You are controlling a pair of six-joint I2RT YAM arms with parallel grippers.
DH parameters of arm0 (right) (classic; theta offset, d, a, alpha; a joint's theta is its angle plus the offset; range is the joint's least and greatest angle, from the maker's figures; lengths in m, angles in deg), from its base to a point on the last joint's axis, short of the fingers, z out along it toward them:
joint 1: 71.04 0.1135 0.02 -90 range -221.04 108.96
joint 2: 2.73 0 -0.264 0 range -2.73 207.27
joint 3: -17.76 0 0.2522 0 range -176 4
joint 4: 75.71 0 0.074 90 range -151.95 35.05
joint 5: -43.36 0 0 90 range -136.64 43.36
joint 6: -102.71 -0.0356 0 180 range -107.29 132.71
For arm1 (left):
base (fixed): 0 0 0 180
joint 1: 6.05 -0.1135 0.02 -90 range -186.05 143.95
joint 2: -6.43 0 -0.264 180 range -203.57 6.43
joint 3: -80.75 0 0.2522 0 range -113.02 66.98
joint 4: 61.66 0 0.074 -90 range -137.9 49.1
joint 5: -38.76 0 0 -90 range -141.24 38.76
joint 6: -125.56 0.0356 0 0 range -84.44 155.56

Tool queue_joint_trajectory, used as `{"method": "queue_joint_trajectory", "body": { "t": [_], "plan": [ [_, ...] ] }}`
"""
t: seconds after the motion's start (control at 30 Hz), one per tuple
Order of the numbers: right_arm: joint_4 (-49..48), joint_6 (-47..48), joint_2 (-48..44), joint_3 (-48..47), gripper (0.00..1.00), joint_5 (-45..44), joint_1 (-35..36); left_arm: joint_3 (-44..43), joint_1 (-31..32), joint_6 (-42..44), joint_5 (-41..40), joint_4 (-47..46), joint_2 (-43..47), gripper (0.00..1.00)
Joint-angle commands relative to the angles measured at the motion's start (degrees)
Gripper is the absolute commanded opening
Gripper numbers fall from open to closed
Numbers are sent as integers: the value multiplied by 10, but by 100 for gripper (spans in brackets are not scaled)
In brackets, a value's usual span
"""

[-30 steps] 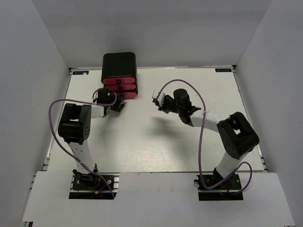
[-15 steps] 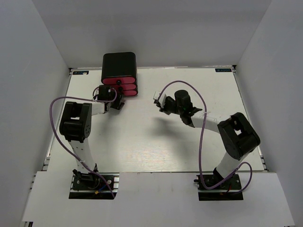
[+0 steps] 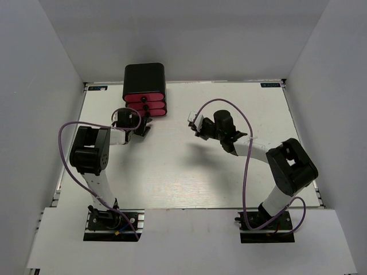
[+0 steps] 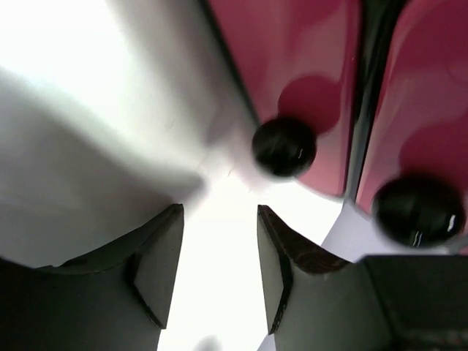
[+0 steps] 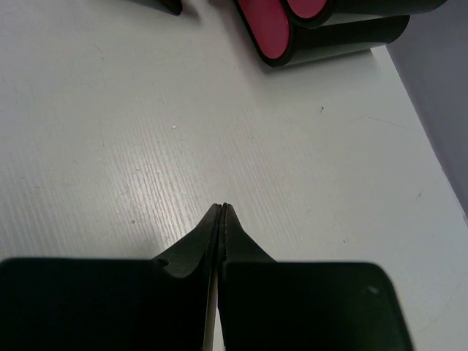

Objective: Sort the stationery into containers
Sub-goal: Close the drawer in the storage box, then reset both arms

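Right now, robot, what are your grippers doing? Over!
Left gripper open, empty, just short of a black knob on the mini chest. Right gripper shut, empty, over the table. Nothing blocking the knob.

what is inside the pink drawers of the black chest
Nothing inside can be seen. The black chest has three pink drawers that look pushed in, showing only their pink fronts and black knobs; any contents are hidden behind those fronts.

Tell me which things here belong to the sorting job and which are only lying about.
Job: black chest with pink drawers, drawer knob, left gripper, right gripper. No stationery in view.
Other: purple cables, table.
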Motion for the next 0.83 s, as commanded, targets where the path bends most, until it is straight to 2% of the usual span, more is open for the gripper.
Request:
{"method": "queue_joint_trajectory", "body": {
  "t": [0.0, 0.13, 0.17, 0.2, 0.23, 0.3, 0.33, 0.4, 0.43, 0.47, 0.57, 0.63, 0.67, 0.8],
  "plan": [
    [-9, 2, -27, 8, 0, 12, -1, 48, -2, 43, 22, -24, 44, 56],
    [-5, 1, -35, 13, 0, 10, -3, 78, -2, 89, 61, -57, 81, 62],
    [-4, 0, -37, 14, 0, 8, -3, 88, -2, 119, 71, -57, 101, 66],
    [5, -2, -42, 14, 5, 8, -2, 94, -2, 135, 87, -57, 113, 66],
    [10, -8, -43, 13, 24, 3, -5, 110, -2, 154, 97, -47, 127, 73],
    [31, -25, -55, 9, 44, 4, -6, 135, -2, 203, 114, -41, 180, 96],
    [36, -45, -59, 11, 62, 5, -11, 169, -2, 219, 121, -36, 201, 100],
    [67, -78, -79, 7, 72, 9, -13, 214, -2, 264, 127, -16, 275, 100],
    [69, -89, -84, 7, 90, -13, -13, 228, -2, 280, 127, -7, 303, 100],
    [74, -144, -97, 7, 90, -31, -13, 238, 5, 295, 111, 20, 332, 100],
    [132, -214, -114, -20, 90, -87, -12, 282, 5, 335, 105, 55, 450, 100],
    [180, -237, -125, -44, 90, -121, -13, 308, 5, 351, 96, 63, 509, 100],
    [184, -240, -135, -47, 90, -129, -14, 316, 5, 351, 88, 76, 562, 100],
    [177, -237, -163, -29, 90, -148, -13, 347, 5, 351, 65, 91, 665, 100]
  ]
}}
